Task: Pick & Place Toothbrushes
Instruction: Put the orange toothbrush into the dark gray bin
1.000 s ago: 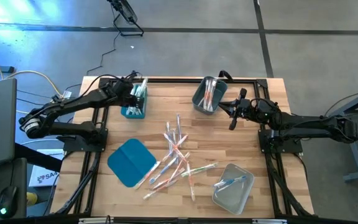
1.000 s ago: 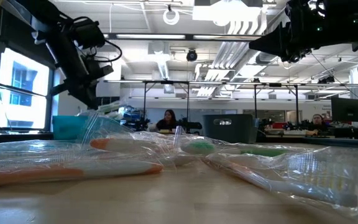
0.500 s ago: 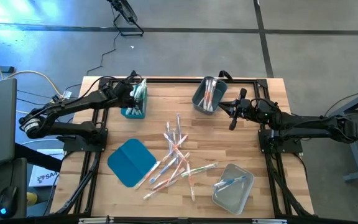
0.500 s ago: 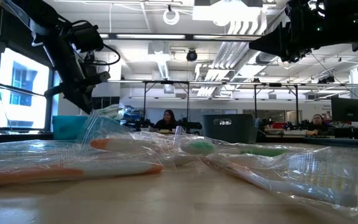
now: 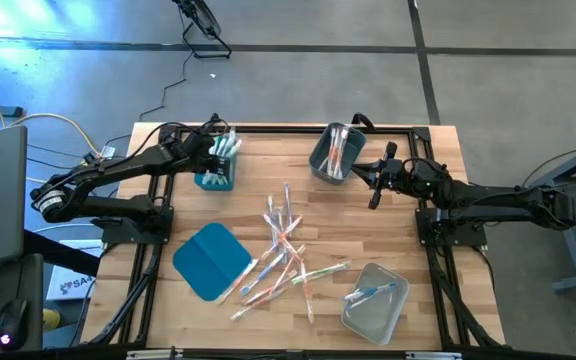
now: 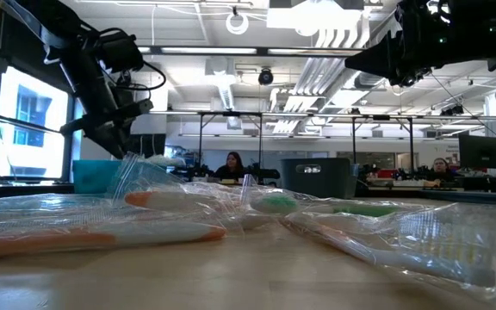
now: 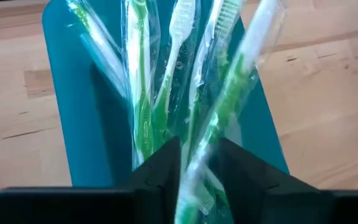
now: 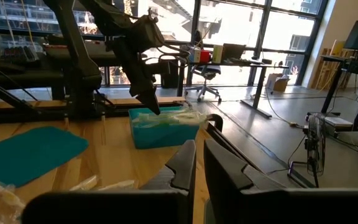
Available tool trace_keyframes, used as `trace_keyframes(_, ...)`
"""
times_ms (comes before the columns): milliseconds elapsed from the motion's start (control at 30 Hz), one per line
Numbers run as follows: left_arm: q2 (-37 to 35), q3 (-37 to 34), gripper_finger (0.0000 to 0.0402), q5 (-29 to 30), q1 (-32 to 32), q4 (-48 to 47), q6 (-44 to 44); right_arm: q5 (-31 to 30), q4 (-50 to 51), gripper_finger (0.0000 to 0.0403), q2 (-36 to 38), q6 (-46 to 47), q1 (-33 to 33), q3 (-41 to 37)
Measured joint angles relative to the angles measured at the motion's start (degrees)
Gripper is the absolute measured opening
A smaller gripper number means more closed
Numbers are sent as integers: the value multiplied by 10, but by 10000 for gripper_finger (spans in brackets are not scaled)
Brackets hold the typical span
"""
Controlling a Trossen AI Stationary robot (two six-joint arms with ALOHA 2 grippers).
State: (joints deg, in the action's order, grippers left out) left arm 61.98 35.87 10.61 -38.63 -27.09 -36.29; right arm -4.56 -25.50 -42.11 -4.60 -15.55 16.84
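A teal bin (image 5: 215, 170) at the table's far left holds several wrapped green toothbrushes (image 7: 143, 93), lying aslant and leaning on its walls. My left gripper (image 7: 199, 146) hangs over this bin, slanting down, open, and one wrapped green toothbrush (image 7: 229, 87) runs up through the gap between its fingers. More wrapped toothbrushes (image 5: 283, 250) lie scattered on the middle of the table. My right gripper (image 5: 375, 196) waits shut and holding nothing beside the grey bin (image 5: 333, 155) at the far right. My left gripper has the wrapped green toothbrush (image 7: 207, 155) in the gap between its parted fingers. The lower end of the toothbrush goes down into the teal bin. I cannot tell whether the fingers still touch the wrapper.
The grey bin holds a few toothbrushes. A clear bin (image 5: 375, 305) at the near right holds a blue one. A flat teal lid (image 5: 211, 260) lies at the near left. People sit at desks in the room beyond the table.
My left gripper has opened over the teal bin while staying in place. The green toothbrush that it held up has sunk lower into the bin and leans among the others.
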Motion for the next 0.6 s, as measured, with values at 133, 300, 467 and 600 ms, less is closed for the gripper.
trace_keyframes(133, 0, 2, 133, 0, 0, -1, 0, 0, 0, 25, 0, 0, 0, 0)
trace_keyframes(300, 0, 17, 140, 0, 0, 0, 20, 0, 0, 25, 0, 0, 0, 0)
trace_keyframes(467, 0, 36, 141, -11, 0, 0, 64, 0, 0, 25, 0, 0, 0, 0)
trace_keyframes(600, 0, 53, 141, -12, 0, 0, 66, 0, 1, 25, 0, 0, 0, 0)
